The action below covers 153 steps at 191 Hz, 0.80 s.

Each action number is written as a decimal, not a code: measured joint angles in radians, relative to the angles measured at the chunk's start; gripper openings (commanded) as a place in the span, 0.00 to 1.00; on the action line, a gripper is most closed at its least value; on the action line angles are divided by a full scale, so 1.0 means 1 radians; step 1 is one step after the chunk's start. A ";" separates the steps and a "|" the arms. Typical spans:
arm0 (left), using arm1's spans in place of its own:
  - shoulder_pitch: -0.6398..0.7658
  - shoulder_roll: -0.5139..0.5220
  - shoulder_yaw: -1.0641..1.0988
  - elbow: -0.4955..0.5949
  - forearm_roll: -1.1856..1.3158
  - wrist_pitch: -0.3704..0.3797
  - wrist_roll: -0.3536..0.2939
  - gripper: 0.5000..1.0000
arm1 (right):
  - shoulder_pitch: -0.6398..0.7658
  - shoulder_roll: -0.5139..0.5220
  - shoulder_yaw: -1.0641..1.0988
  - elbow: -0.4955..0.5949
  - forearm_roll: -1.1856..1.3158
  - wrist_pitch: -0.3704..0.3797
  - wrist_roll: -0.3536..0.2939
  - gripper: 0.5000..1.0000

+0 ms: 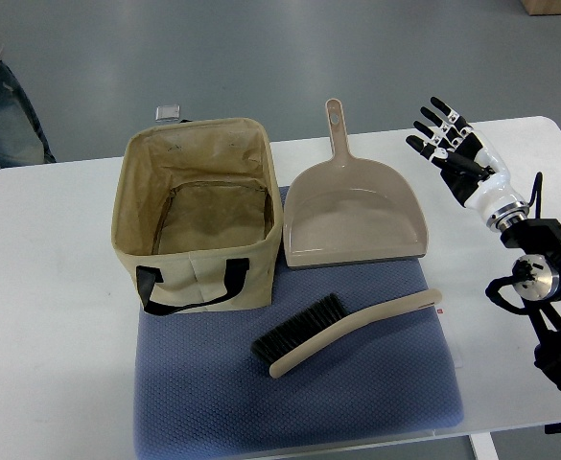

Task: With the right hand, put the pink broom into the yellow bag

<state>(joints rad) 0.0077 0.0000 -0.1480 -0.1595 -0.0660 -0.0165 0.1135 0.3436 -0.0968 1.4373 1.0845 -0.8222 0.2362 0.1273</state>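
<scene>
I see my right robot hand (450, 144) spread wide, holding nothing, over bare surface (50, 287) near its right edge. The broom (342, 333) lies lower left of it, bristles pointing left, handle running right.

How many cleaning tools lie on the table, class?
2: the broom lies on the blue mat at the front; the dustpan sits behind it, right of the bag. None seem hidden.

The white table (50, 287) holds a blue mat (357, 383) near its front edge. On the mat sit the open bag (196, 211), the dustpan (352, 216) and the broom (342, 331).
</scene>
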 measured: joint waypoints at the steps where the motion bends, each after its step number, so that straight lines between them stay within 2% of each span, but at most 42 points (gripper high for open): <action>1: 0.000 0.000 0.000 0.000 0.000 0.000 0.000 1.00 | 0.000 0.000 0.000 0.000 0.000 0.000 0.000 0.86; 153: 0.000 0.000 -0.001 -0.004 0.002 -0.001 -0.003 1.00 | 0.004 -0.004 0.000 0.000 0.001 0.000 0.000 0.86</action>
<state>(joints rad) 0.0077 0.0000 -0.1489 -0.1634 -0.0644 -0.0170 0.1106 0.3480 -0.1004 1.4373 1.0846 -0.8208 0.2362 0.1273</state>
